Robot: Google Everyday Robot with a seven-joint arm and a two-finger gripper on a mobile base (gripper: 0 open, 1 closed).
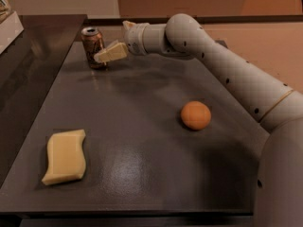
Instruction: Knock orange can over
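Observation:
The orange can (pixel 92 45) stands upright at the far left of the dark table (pixel 142 169); it has a brownish-orange body and a silver top. My gripper (pixel 110 54) reaches in from the right on the white arm (pixel 213 56), and its pale tip is at the can's right side, touching it or nearly so. The can's lower right part is hidden behind the gripper.
A round orange fruit (pixel 195 115) lies right of the table's middle. A yellow sponge (pixel 65 156) lies at the front left. A darker counter (pixel 33 46) runs along the left side. The table's far edge is just behind the can.

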